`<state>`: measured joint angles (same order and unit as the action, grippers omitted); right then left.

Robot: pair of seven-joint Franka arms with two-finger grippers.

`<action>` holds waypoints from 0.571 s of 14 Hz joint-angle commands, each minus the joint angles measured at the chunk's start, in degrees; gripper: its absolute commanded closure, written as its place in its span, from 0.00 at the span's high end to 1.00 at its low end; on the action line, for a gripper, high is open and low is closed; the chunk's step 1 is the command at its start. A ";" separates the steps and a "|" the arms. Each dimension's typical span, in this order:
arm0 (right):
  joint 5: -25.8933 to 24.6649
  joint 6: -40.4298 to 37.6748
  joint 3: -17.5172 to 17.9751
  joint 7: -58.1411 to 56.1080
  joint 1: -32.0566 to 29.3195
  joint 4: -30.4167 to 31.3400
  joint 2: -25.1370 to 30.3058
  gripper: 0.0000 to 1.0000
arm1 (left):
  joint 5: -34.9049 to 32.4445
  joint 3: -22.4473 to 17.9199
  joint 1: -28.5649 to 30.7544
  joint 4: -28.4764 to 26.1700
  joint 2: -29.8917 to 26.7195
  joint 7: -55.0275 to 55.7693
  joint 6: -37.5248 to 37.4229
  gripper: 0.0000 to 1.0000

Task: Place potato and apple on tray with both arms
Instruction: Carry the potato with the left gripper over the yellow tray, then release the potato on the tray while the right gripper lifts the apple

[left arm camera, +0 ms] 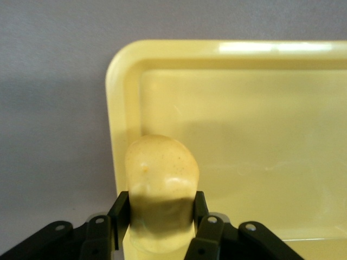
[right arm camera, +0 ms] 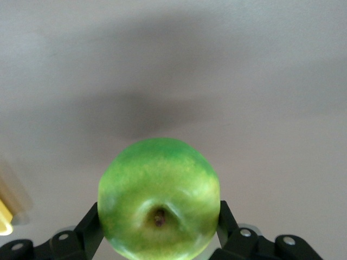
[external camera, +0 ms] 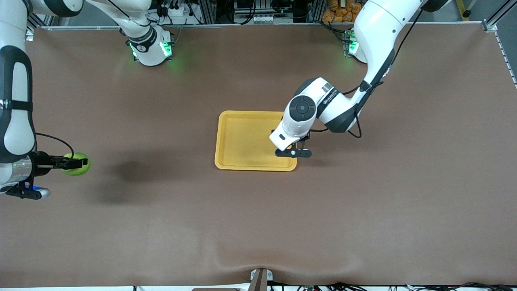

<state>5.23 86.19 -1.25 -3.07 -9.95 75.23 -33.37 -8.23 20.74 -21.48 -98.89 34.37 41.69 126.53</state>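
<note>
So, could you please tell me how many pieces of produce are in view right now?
2. The apple is held in the right hand above the table; the potato is held in the left hand over the tray.

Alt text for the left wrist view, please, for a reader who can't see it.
The left gripper is shut on the potato, which it holds over the rim at a rounded corner of the tray. The tray floor that shows is bare and glossy, and brown table shows beside the rim.
</note>
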 commanded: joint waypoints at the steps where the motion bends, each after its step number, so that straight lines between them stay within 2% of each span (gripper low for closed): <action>1: -0.74 -0.59 -0.15 6.04 2.47 3.69 3.74 0.00 | -2.83 -0.53 -1.19 2.21 1.84 1.64 -1.29 0.08; 3: -0.40 -2.08 -0.07 5.98 3.79 4.23 4.89 0.00 | -4.77 -0.53 -1.28 2.30 2.89 3.91 -1.29 0.13; 4: -0.13 -3.04 0.11 5.71 4.67 4.31 5.07 0.00 | -5.21 -0.53 -1.63 2.30 3.24 4.97 -1.29 0.18; 5: 0.13 -3.75 0.46 5.80 5.55 4.31 5.15 0.00 | -5.39 -0.44 -1.81 2.38 3.42 5.50 -1.29 0.28; 7: 0.14 -4.19 0.38 7.02 8.79 4.58 6.12 0.00 | -5.39 -0.53 -1.81 2.74 3.95 6.12 -1.29 0.48; 8: 0.14 -4.11 0.37 8.33 9.42 5.01 6.38 0.00 | -5.39 -0.53 -1.81 2.82 4.12 6.38 -1.29 0.76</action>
<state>5.37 82.26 -0.77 2.77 -2.45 77.57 -29.87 -12.25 20.71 -22.52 -97.95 37.50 46.24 126.53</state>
